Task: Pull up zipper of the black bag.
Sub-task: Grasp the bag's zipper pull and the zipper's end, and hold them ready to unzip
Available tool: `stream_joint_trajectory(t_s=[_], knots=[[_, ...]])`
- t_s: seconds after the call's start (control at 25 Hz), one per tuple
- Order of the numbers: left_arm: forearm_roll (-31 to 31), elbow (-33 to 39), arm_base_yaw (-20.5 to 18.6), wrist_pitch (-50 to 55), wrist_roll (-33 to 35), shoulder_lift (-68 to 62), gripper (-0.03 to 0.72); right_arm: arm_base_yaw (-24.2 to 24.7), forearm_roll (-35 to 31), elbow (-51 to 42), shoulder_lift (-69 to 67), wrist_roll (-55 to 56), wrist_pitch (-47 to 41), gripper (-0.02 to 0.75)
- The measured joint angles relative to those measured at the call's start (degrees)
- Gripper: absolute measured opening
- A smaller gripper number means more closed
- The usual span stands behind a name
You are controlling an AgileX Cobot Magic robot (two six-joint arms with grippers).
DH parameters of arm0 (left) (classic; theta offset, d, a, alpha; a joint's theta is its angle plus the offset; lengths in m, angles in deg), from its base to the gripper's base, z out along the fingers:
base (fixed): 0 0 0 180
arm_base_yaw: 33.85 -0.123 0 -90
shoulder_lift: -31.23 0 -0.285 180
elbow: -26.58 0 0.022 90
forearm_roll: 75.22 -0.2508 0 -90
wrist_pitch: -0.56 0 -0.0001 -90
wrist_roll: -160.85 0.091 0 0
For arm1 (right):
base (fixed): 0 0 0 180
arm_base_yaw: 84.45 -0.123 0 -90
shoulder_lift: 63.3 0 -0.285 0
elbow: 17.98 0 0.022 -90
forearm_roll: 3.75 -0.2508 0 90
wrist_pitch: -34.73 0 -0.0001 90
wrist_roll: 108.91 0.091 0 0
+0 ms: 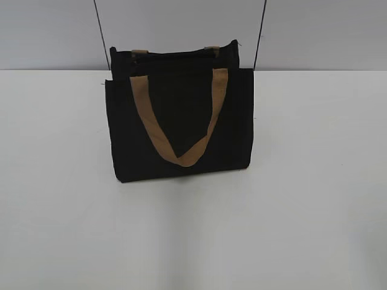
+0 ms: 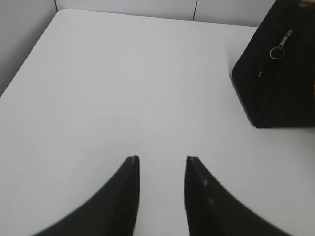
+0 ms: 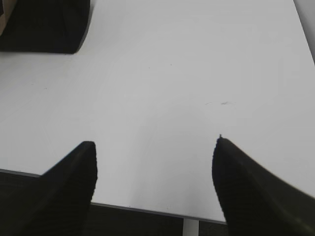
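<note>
A black bag (image 1: 181, 121) with tan handles stands upright on the white table, at the middle back in the exterior view. Its end shows at the right of the left wrist view (image 2: 280, 83), with a metal zipper pull and ring (image 2: 279, 46) hanging on it. A corner of the bag shows at the top left of the right wrist view (image 3: 42, 24). My left gripper (image 2: 161, 158) is open and empty, over bare table well left of the bag. My right gripper (image 3: 155, 142) is open wide and empty, near the table's front edge. Neither gripper shows in the exterior view.
The white table (image 1: 302, 211) spreads around the bag. Its front edge (image 3: 147, 209) shows under my right gripper. A grey wall (image 1: 314, 30) with two thin black cables stands behind the table.
</note>
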Motion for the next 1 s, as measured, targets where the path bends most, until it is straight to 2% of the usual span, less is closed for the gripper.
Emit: stream_joint_trajectory(t_s=[0.32, 0.44, 0.52, 0.6, 0.68, 1.0], knots=[[0.1, 0.0, 0.0, 0.0, 0.0, 0.0, 0.244, 0.0, 0.0, 0.0, 0.0, 0.0, 0.0, 0.555], [0.1, 0.0, 0.0, -0.1, 0.0, -0.9, 0.308, 0.0, 0.0, 0.0, 0.0, 0.0, 0.0, 0.555], [0.4, -0.5, 0.0, -1.4, 0.0, -2.8, 0.386, 0.0, 0.0, 0.0, 0.0, 0.0, 0.0, 0.555], [0.9, -1.4, 0.0, -5.2, 0.0, -5.0, 0.441, 0.0, 0.0, 0.0, 0.0, 0.0, 0.0, 0.555], [1.3, -2.0, 0.0, -10.0, 0.2, -7.5, 0.465, 0.0, 0.0, 0.0, 0.0, 0.0, 0.0, 0.555], [2.0, -2.0, 2.1, -33.2, 3.0, -18.2, 0.476, 0.0, 0.0, 0.0, 0.0, 0.0, 0.0, 0.555]])
